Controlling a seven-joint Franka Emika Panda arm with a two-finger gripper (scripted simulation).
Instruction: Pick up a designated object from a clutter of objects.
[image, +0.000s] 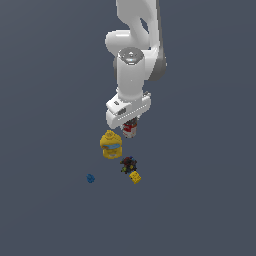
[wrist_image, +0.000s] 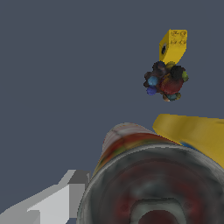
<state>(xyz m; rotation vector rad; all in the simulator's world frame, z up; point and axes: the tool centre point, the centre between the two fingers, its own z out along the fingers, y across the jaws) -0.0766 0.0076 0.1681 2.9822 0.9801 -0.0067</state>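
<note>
- The red-and-white can (image: 130, 128) was seen directly under the gripper (image: 129, 124), tucked up against the white hand, well away from every edge of the grey table (image: 45, 75)
- In the wrist view the can's grey metal top (wrist_image: 153, 192) filled the lower part of the picture, very close to the camera, with one pale finger (wrist_image: 57, 199) beside it
- Whether the jaws were clamped on the can could not be told; the fingertips were hidden by the hand in the exterior view and by the can in the wrist view
- Whether the can was resting on the table or was raised off it could not be settled either
- The yellow rounded container (image: 111, 144) with its blue band was found just beside the can, toward the exterior view's left
- The dark multicoloured lump (image: 128, 164) and the small yellow block (image: 135, 176) lay touching each other, a little apart from the container; the tiny blue piece (image: 90, 178) lay alone
- As a judgement, the grasp-and-lift was the step in hand: a firm, centred hold on the can's sides would be needed, and the rise should be kept straight up so that the yellow container was not brushed or dragged
</note>
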